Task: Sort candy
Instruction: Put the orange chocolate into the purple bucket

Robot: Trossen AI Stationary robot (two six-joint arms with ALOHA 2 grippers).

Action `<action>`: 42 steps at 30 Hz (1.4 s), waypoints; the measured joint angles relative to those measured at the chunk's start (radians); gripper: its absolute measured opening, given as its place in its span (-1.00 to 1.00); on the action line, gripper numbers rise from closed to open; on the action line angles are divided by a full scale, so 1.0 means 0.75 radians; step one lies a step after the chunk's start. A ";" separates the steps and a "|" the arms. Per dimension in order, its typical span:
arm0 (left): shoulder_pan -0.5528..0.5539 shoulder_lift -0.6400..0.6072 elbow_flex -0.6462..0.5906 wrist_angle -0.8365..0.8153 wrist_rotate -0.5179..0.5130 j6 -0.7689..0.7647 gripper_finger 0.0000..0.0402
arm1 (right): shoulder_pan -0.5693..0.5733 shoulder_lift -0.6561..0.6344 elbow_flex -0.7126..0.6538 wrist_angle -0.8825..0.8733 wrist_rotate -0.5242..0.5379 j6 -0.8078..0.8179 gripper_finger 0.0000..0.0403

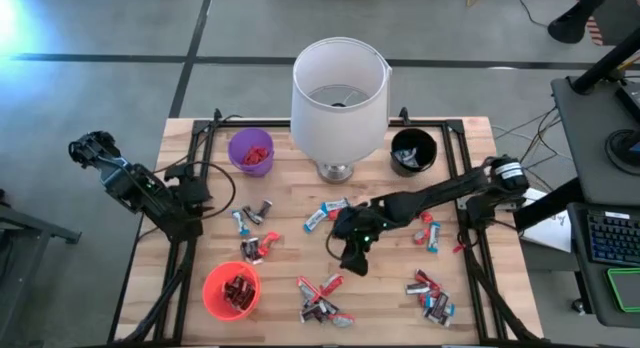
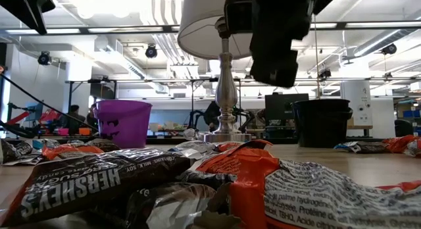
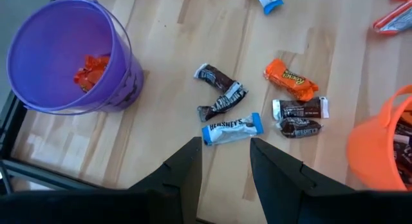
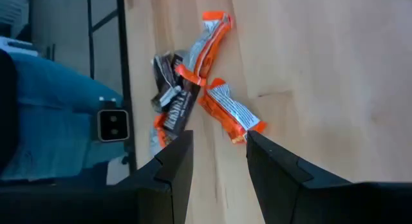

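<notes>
Small wrapped candy bars lie scattered on the wooden table (image 1: 290, 203). My right gripper (image 1: 355, 258) (image 4: 219, 141) hovers open above the table's middle, tilted toward a pile of red and dark candy (image 1: 322, 298) (image 4: 193, 89) near the front edge; it touches nothing. In the low view the right gripper (image 2: 276, 51) hangs dark before the lamp. My left gripper (image 1: 198, 196) (image 3: 225, 147) stands open at the left edge, high over a blue-and-white bar (image 3: 232, 129) and several dark and orange bars (image 3: 293, 102), touching none.
A purple cup (image 1: 250, 151) (image 3: 64, 56) holding orange candy stands far left, and a black cup (image 1: 413, 151) far right. A red cup (image 1: 232, 290) with dark candy stands near left. A white-shaded lamp (image 1: 338, 98) stands at the far middle. More candy (image 1: 432, 298) lies near right.
</notes>
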 joint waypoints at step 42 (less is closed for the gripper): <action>0.000 -0.023 0.002 0.030 -0.003 0.024 -0.43 | 0.178 0.478 0.495 -0.386 0.331 -0.578 -0.34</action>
